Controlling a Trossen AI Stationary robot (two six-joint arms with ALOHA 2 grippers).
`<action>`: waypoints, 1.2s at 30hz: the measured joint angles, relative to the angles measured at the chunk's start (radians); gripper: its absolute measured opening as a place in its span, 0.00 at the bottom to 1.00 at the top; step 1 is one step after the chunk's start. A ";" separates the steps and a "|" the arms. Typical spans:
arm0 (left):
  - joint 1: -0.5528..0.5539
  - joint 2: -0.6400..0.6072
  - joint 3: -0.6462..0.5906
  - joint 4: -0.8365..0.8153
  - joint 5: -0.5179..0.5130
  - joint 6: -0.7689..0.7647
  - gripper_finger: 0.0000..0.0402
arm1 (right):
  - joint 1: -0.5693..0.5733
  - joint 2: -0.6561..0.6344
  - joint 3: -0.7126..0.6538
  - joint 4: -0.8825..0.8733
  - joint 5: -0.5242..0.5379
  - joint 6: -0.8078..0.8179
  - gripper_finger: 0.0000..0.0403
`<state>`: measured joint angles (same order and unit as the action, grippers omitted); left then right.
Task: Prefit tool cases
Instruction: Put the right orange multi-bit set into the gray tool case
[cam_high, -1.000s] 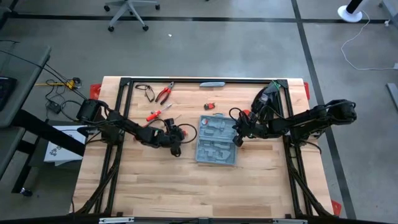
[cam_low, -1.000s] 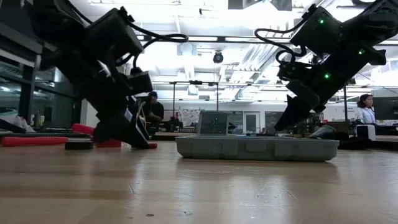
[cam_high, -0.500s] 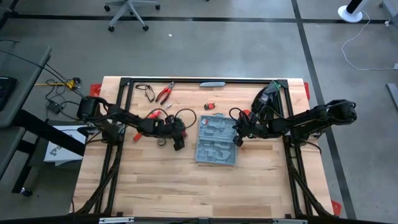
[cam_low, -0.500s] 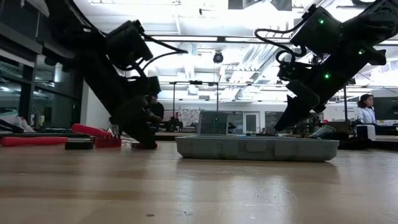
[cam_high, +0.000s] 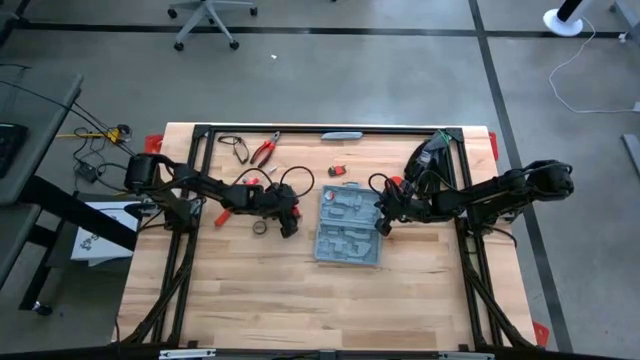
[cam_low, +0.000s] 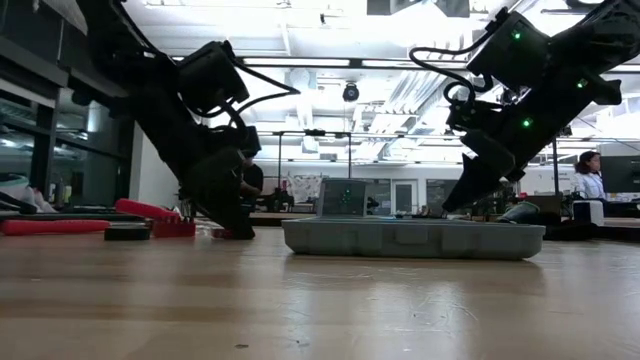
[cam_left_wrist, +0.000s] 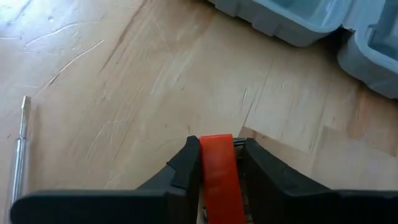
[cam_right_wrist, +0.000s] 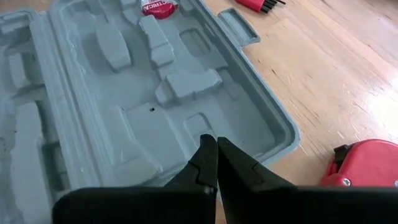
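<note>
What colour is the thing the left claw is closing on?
Red: a flat red handle sits between the left claw fingers. The left wrist view shows it best.

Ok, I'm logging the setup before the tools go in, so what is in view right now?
tool case: one, grey-blue, open flat at mid-table
pliers: one pair, red-handled, far-left part of the table
red tool: one, red, between the left gripper's fingers
red round object: one, red, on the table beside the case
table: one, light wood
office chair: one, grey, on the floor beyond the table
people: two, in the room behind the table
left gripper: one, dark, closed on the red tool, left of the case
right gripper: one, dark, shut and empty, over the case's right side
</note>
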<state>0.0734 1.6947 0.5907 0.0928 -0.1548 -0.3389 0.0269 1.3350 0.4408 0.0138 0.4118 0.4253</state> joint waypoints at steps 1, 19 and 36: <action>0.001 0.000 0.000 0.002 0.005 0.001 0.20 | 0.000 0.000 0.000 -0.002 0.000 0.001 0.00; 0.242 -0.049 -0.011 -0.004 0.776 0.029 0.22 | 0.000 0.000 0.000 -0.004 0.000 0.000 0.00; 0.394 0.153 0.150 0.142 1.025 -0.069 0.23 | 0.000 0.000 0.000 0.009 0.002 -0.007 0.00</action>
<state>0.4676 1.8480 0.7409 0.2352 0.8707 -0.4083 0.0269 1.3354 0.4408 0.0232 0.4133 0.4183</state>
